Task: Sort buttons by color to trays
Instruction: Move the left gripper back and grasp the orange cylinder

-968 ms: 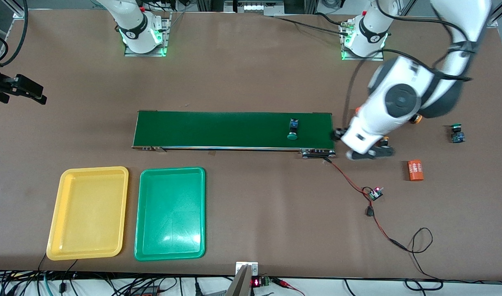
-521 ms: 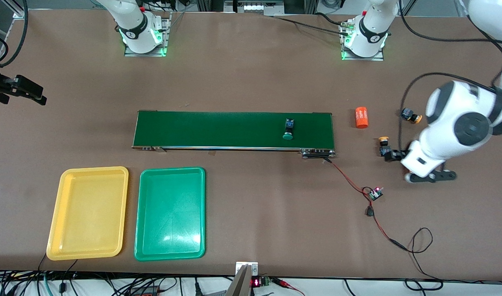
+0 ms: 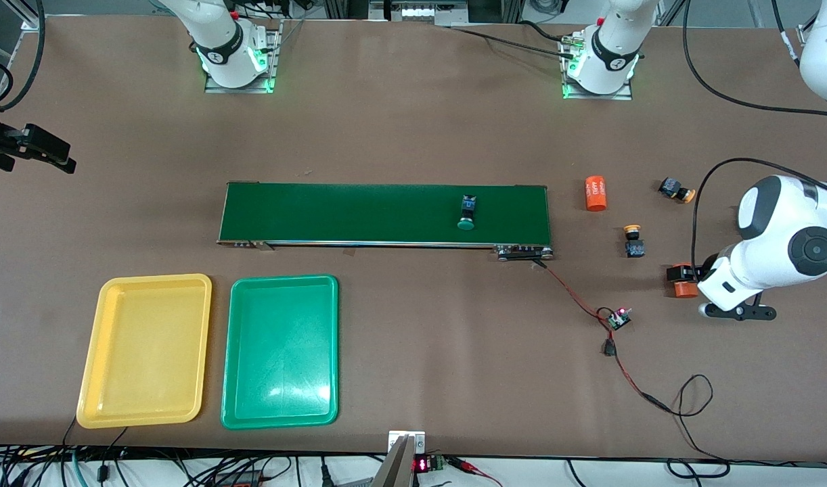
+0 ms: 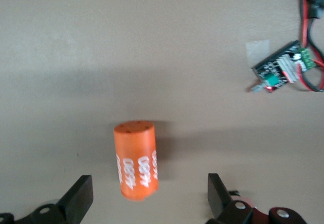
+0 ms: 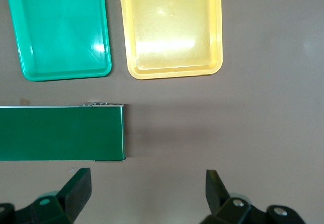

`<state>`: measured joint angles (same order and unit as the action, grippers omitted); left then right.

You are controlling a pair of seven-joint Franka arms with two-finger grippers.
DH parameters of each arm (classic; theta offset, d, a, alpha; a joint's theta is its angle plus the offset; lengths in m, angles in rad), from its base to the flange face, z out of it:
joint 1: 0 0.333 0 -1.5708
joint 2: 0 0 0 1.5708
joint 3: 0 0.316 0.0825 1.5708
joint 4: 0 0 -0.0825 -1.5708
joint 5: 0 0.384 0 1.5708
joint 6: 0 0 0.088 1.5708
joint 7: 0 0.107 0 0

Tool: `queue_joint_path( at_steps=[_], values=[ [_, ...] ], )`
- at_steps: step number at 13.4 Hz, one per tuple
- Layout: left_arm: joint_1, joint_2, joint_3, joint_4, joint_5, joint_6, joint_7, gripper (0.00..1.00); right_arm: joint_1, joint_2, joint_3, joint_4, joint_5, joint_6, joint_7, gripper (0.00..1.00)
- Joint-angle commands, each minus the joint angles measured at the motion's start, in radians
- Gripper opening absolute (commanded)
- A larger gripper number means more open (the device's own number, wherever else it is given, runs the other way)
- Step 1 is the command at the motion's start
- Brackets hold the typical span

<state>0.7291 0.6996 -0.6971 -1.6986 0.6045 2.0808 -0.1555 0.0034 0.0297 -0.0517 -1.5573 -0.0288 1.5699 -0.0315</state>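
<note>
Buttons lie scattered: a green-capped button rides the dark-green belt, two orange-capped buttons rest on the tabletop. Left tool, fingers spread, hovers over an orange cylinder. Right tool, also spread, waits above the belt's end, near the yellow tray and green tray.

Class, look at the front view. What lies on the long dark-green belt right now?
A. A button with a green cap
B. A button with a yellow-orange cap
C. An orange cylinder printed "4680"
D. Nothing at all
A. A single green-capped button lies on the belt, toward the left arm's end; the two yellow-orange buttons and the orange cylinders lie on the table off the belt's end.
</note>
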Motion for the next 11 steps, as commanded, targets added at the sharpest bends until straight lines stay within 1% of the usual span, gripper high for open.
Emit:
queue_joint_path(
  at_steps=[1, 4, 6, 8, 9, 10, 11],
  values=[
    [0.047, 0.04, -0.012, -0.019, 0.031, 0.047, 0.051, 1.0, 0.0, -0.005, 0.003, 0.0, 0.001, -0.004, -0.007, 1.0],
    [0.05, 0.067, 0.027, -0.036, 0.032, 0.109, 0.077, 0.99, -0.005, -0.004, 0.001, 0.0, 0.001, -0.001, -0.005, 1.0],
    [0.049, 0.075, 0.039, -0.041, 0.032, 0.131, 0.079, 0.72, 0.004, -0.004, 0.003, 0.0, -0.009, -0.001, 0.002, 1.0],
    [0.049, 0.078, 0.041, -0.05, 0.031, 0.131, 0.077, 0.51, 0.0, -0.001, 0.004, 0.0, -0.011, 0.004, 0.004, 1.0],
    [0.049, 0.078, 0.041, -0.052, 0.031, 0.125, 0.077, 0.42, -0.002, 0.012, 0.003, -0.001, -0.005, 0.001, 0.002, 1.0],
    [0.049, 0.078, 0.039, -0.052, 0.031, 0.117, 0.079, 0.37, -0.002, 0.022, 0.003, -0.001, -0.003, 0.001, -0.004, 1.0],
    [0.047, 0.077, 0.039, -0.052, 0.031, 0.099, 0.079, 0.3, 0.0, 0.036, 0.003, -0.001, -0.005, 0.001, -0.007, 1.0]
  ],
)
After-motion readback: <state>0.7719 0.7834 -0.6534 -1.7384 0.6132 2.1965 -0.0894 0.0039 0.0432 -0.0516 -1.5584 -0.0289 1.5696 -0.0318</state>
